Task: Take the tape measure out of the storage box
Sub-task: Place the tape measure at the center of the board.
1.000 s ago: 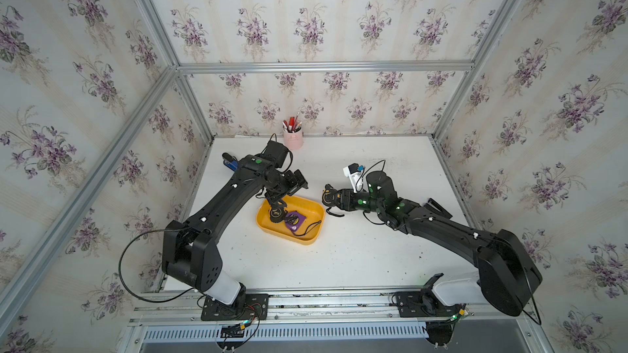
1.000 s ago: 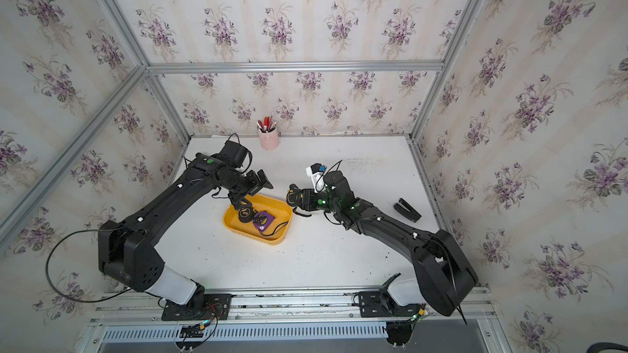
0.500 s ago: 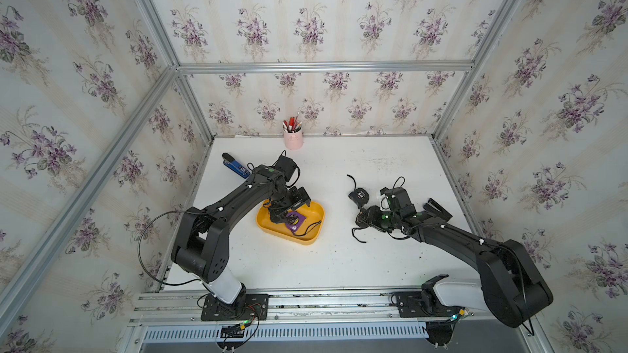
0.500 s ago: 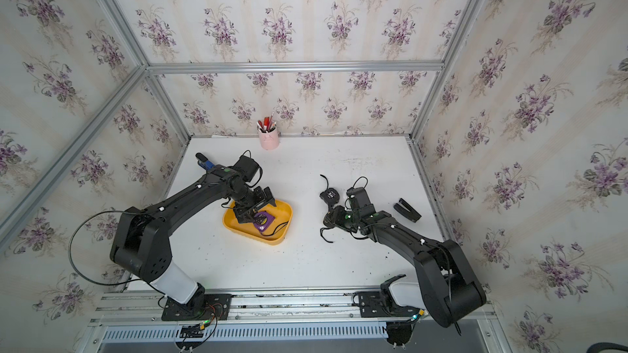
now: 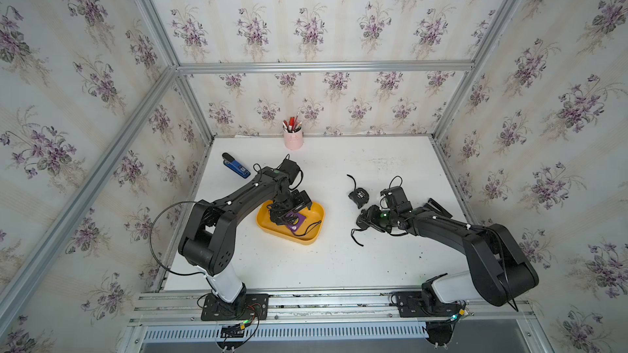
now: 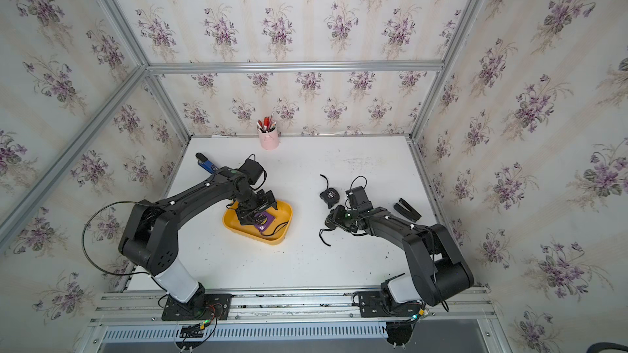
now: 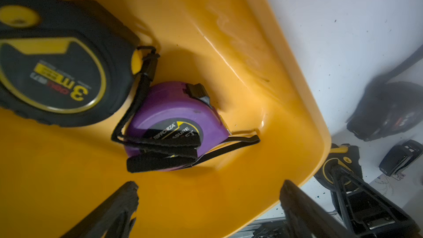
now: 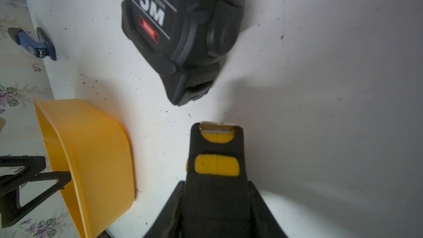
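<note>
Left gripper [image 7: 209,185] spread above storage box [image 5: 307,240]; right gripper [image 8: 216,186] pinches black-yellow tape measure [image 8: 216,147] outside.

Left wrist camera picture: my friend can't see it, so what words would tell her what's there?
A purple tape measure lies in the yellow storage box, a black strap draped over it, and the open left claw points at it. A black and yellow tape measure lies beside it.

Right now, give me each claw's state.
Left claw: open, empty, over the storage box.
Right claw: closed on a black-and-yellow tape measure.
</note>
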`<state>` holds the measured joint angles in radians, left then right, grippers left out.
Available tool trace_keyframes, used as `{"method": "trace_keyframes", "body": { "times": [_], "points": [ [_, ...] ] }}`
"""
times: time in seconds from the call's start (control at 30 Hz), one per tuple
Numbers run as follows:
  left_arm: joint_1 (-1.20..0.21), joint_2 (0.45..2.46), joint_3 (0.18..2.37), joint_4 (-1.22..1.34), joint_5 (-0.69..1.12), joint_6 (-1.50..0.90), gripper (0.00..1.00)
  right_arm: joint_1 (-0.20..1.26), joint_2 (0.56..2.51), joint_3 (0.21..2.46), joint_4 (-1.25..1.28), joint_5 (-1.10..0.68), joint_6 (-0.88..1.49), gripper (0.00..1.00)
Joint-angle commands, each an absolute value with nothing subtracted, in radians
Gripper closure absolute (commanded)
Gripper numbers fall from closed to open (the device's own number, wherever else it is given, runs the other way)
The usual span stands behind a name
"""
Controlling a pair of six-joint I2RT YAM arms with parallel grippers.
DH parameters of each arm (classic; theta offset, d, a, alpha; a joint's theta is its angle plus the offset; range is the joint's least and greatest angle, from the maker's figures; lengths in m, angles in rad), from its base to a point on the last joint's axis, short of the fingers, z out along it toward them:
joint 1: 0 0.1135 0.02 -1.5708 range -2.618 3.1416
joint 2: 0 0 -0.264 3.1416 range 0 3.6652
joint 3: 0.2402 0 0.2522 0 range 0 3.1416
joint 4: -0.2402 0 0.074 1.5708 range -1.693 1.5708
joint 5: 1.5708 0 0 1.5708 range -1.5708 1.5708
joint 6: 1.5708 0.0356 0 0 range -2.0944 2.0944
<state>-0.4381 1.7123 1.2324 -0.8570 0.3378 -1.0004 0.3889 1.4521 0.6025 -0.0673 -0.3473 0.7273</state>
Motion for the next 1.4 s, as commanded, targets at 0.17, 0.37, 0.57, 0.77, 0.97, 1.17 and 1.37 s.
{"method": "trace_keyframes", "body": {
  "times": [0.17,0.37,0.57,0.77,0.97,1.17,1.37],
  "points": [
    [-0.441,1.726,1.241,-0.862,0.307,-0.988,0.0,0.38,1.489,0.612,-0.095,-0.312,0.726,0.73],
    [-0.443,1.738,1.244,-0.864,0.302,-0.99,0.0,0.379,1.505,0.626,-0.146,-0.302,0.708,0.66],
    [-0.445,1.738,1.249,-0.861,0.303,-0.996,0.0,0.379,1.509,0.629,-0.192,-0.262,0.703,0.39],
    [-0.445,1.733,1.248,-0.861,0.303,-0.999,0.0,0.378,1.521,0.633,-0.213,-0.247,0.711,0.22],
    [-0.448,1.732,1.236,-0.87,0.287,-1.009,0.0,0.379,1.453,0.622,-0.237,-0.218,0.716,0.06],
    [-0.466,1.727,1.228,-0.866,0.24,-1.041,0.0,0.38,1.328,0.632,-0.308,-0.141,0.704,0.0],
    [-0.476,1.748,1.231,-0.843,0.22,-1.066,0.0,0.38,1.29,0.662,-0.357,-0.101,0.681,0.0]
  ]
}}
